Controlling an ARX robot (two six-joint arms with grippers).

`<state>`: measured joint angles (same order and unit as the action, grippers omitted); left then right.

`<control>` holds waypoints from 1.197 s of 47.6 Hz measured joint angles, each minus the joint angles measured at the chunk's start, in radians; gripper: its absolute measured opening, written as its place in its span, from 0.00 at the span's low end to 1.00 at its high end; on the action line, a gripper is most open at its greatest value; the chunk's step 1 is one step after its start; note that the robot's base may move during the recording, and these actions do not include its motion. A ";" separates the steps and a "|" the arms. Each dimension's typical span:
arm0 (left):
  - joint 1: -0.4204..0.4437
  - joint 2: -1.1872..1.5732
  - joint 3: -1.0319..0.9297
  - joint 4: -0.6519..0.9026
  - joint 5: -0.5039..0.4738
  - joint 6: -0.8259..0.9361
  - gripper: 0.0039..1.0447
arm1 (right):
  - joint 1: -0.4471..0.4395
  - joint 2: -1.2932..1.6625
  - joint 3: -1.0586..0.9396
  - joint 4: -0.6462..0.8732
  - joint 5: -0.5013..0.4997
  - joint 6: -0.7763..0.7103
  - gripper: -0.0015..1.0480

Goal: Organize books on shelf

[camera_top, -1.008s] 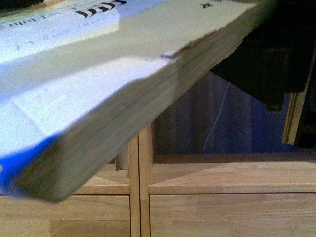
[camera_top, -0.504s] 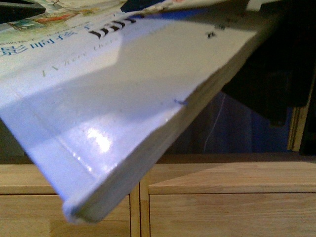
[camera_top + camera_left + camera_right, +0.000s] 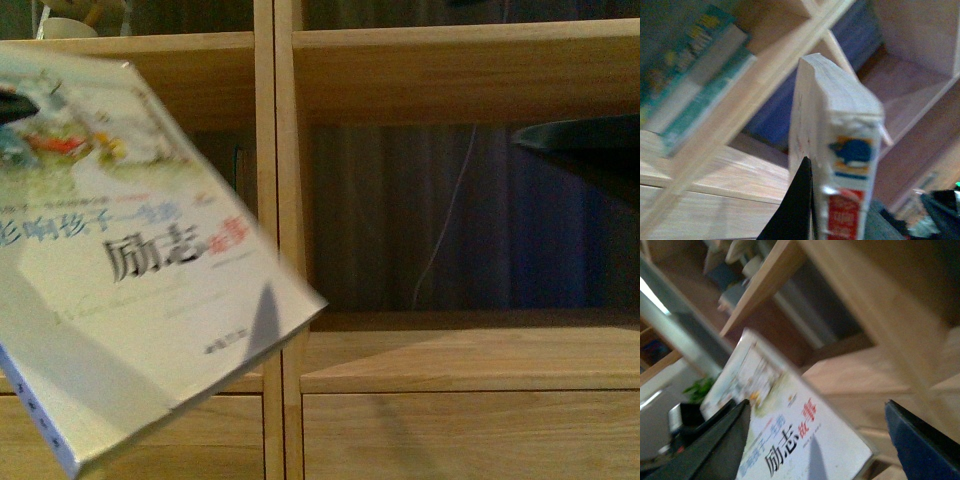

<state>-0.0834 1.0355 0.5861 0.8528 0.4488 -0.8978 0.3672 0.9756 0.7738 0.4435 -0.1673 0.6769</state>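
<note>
The white paperback (image 3: 150,270) hangs in the air in front of the shelf (image 3: 400,370), not in any compartment. It is tilted, cover towards the room, with black lettering and a little red on it. It sits before the left column, and its lower right corner crosses the pair of central uprights, just above the board that tops the drawer fronts. The left hand (image 3: 832,212) is clamped on it. In the left wrist view one black finger (image 3: 796,210) lies flat against the cover beside the spine with its blue emblem and red mark; the far finger is hidden behind the book. The right hand (image 3: 816,407) is spread wide with nothing between its fingers, and the paperback's cover shows beyond the gap. From the front it is only a dark shape at the right edge, well apart from the book. A green-edged book (image 3: 700,80) rests in one shelf compartment; I cannot tell which. A white cable (image 3: 440,240) hangs behind the open back of the right column.
</note>
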 joint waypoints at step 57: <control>0.143 0.723 0.653 0.031 -0.201 1.168 0.06 | -0.365 -0.264 -0.513 -0.005 0.169 -0.670 0.03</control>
<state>0.0597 1.7584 1.2396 0.8837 0.2481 0.2699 0.0025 0.7113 0.2604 0.4385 0.0017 0.0067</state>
